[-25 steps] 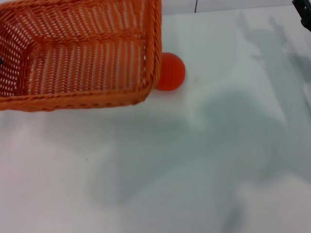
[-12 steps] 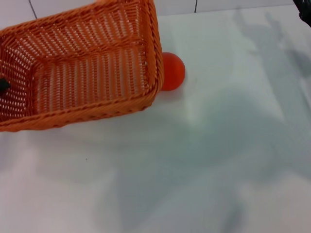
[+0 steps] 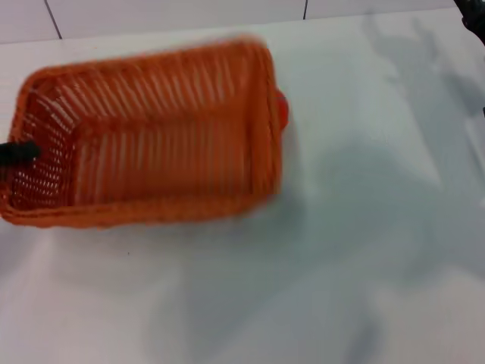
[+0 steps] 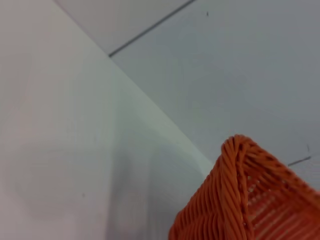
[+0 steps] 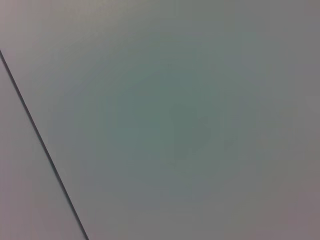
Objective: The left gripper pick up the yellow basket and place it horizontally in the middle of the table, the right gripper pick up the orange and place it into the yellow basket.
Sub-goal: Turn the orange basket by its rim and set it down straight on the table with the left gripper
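Yellow basket blurred, far-left on table; left end effector grips its left rim. Orange mostly hidden behind basket's right wall. Right end effector cropped far right, state unreadable.

Camera arrangement being recorded.
The yellow basket is being viewed from above by head camera, and closely by left wrist camera.

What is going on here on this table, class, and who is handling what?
The left gripper has hold of the yellow basket by its short end and is carrying it over the white table. The orange sits behind the basket's far corner, nearly hidden, not yet in it. The right gripper waits at the table's far right edge, only a dark tip showing.
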